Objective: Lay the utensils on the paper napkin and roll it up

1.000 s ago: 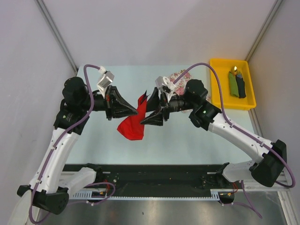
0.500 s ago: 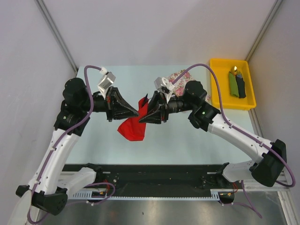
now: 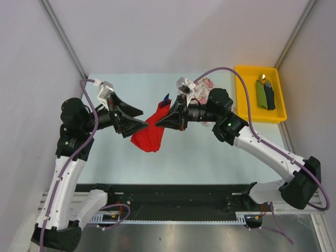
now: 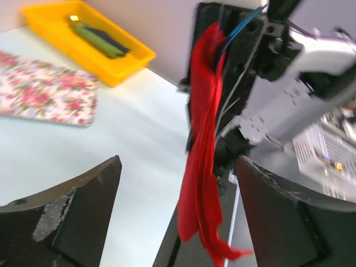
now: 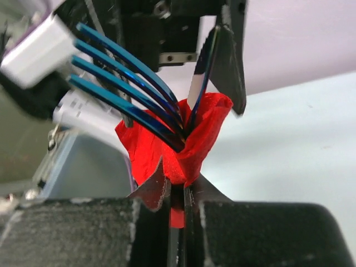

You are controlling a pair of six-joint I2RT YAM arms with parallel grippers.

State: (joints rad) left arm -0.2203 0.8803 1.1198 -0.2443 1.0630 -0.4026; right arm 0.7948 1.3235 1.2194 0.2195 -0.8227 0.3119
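Left jaws have drawn back open; right jaws pinch the paper napkin point(image 3: 149, 135).

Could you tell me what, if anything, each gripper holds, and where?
The right gripper, jaws shut, pinches the red napkin just below the protruding fork; the left gripper holds nothing.

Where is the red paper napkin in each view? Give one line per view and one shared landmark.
Top external: paper napkin just left of centre, at the right gripper tip.
Left wrist: centre, hanging upright beyond the open left gripper.
Right wrist: centre, bunched, pinched by the right gripper.
Shared landmark: blue utensils sticking out of its end.
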